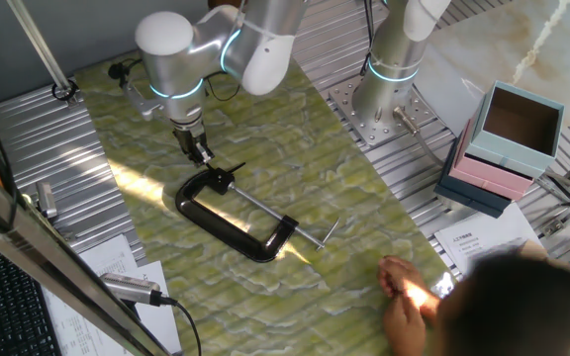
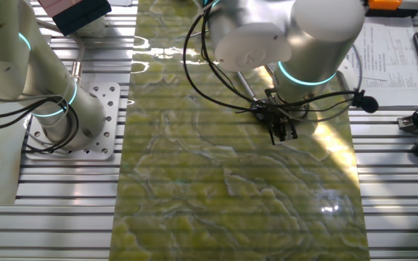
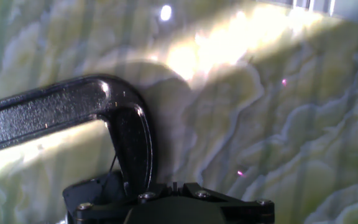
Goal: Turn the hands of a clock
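A black C-clamp [image 1: 228, 214] lies on the green marbled mat, its screw rod pointing right. Its jaw end [image 1: 220, 178] holds a small dark thing. I cannot make out a clock face or hands on it. My gripper [image 1: 203, 154] hangs just up-left of that jaw end, close above the mat, with its fingers together and nothing between them. In the hand view the clamp's curved frame [image 3: 129, 134] runs from the left down to my gripper [image 3: 174, 185] at the bottom edge. In the other fixed view my gripper [image 2: 282, 133] shows and the arm hides the clamp.
A second arm's base [image 1: 389, 94] stands on the metal plate at the back. Pink and blue boxes [image 1: 508, 143] sit at the right. A person's hands [image 1: 409, 297] are at the mat's near right corner. Papers and a keyboard [image 1: 8, 297] lie at the left.
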`<state>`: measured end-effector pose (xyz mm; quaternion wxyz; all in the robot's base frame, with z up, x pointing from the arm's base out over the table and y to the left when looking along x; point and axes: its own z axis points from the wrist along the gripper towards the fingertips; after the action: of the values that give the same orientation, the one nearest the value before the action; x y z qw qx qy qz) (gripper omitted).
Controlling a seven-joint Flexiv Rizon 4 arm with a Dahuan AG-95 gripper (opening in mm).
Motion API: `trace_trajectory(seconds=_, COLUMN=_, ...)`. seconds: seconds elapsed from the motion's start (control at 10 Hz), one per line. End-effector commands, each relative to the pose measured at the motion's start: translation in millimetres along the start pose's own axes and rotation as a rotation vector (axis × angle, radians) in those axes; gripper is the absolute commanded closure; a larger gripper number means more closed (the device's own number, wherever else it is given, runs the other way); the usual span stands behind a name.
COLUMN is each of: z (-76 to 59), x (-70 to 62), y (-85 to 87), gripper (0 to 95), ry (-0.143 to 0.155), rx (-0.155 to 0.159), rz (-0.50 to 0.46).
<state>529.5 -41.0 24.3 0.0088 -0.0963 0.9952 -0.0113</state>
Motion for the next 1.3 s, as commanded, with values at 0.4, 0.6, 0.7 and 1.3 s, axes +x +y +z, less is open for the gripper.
trace_trajectory(seconds=0.4, z=2.7, x=8.6, y=1.2, gripper=95.0, ry=0.001, rx=0.001, rz=-0.002)
trace_trajectory(seconds=0.6, z=3.0, x=11.3, y=1.6, gripper=95.0, ry=0.001, rx=0.001, rz=-0.007)
trace_trajectory(seconds=0.7, z=2.7, x=12.2, y=1.6, gripper=95.0, ry=0.001, rx=0.0, rz=-0.008)
trace_trajectory(seconds=1.3, z=-7.8, x=32.2, y=2.7, gripper=95.0, ry=0.007, rx=-0.006, rz=-0.038)
